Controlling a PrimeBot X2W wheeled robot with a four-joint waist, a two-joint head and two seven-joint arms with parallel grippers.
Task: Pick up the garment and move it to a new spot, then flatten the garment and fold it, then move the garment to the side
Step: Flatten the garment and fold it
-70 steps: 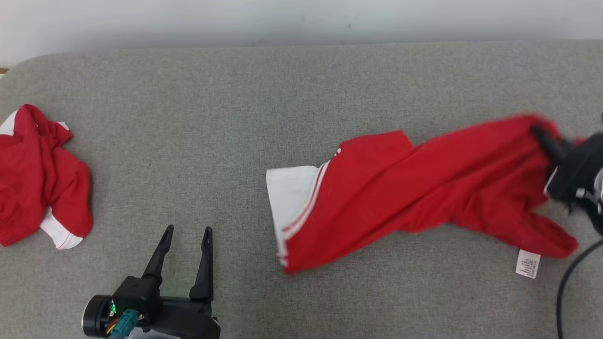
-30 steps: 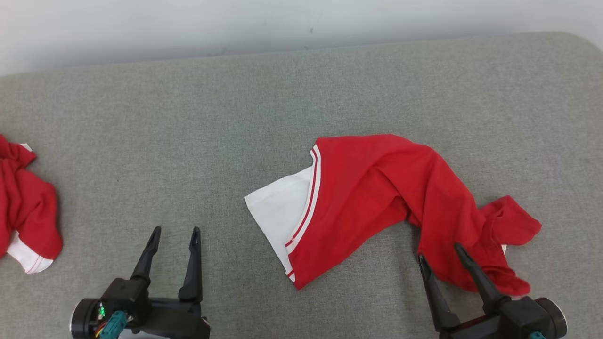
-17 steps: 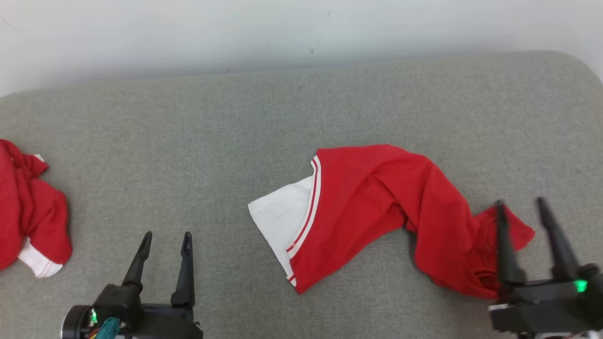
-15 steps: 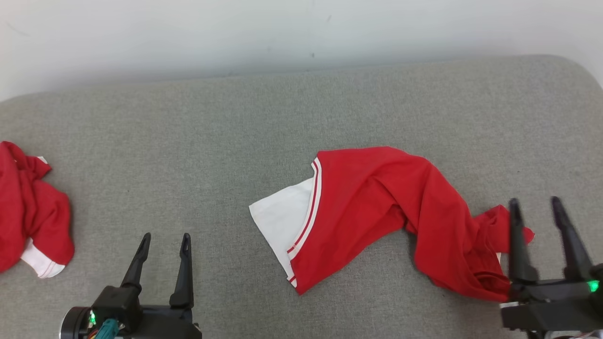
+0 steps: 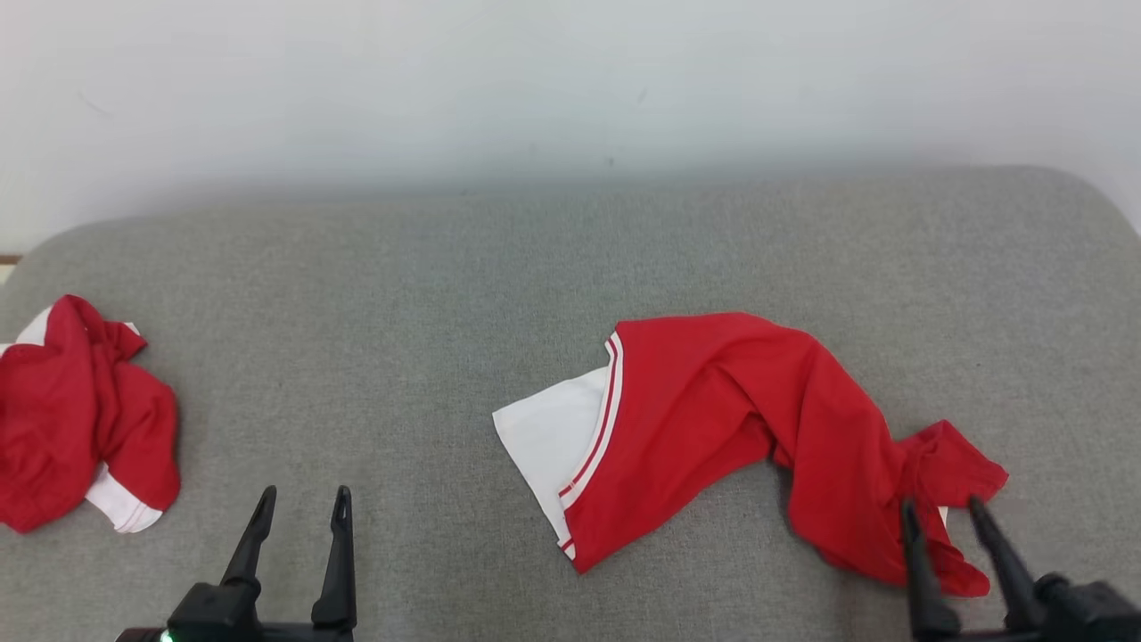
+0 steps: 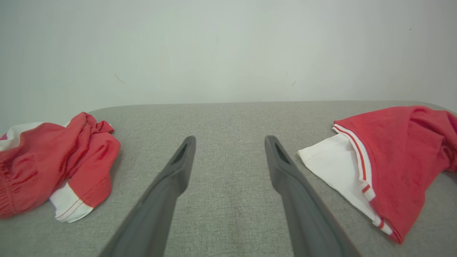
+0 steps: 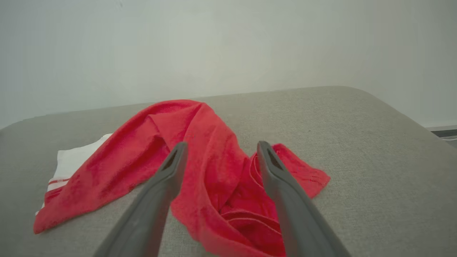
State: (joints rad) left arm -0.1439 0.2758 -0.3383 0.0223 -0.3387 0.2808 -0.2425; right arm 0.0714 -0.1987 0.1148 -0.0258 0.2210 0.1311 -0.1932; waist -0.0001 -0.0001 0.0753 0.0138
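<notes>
Presumably at the flattening step. Locate the garment (image 5: pixel 713 419), twisted and half bunched, right of the centre of the counter (image 5: pixel 446 294). Note the right pincer (image 5: pixel 940 505), jaws apart and empty, above the bunched red end at the counter's near right. Note the left pincer (image 5: pixel 303 492), equally apart and empty, at the counter's near left.

Grip a single layer at the bunched end, pin the white panel (image 5: pixel 548 437), and draw apart low along the counter. Avoid lifting: likely to re-twist the cloth.

Consult the right wrist view for stacked folds between the fingers (image 7: pixel 164 182), a mere flat red patch from the head view. Consult the left wrist view, not the right, for a second crumpled garment (image 5: pixel 80 419) at the counter's left end.
</notes>
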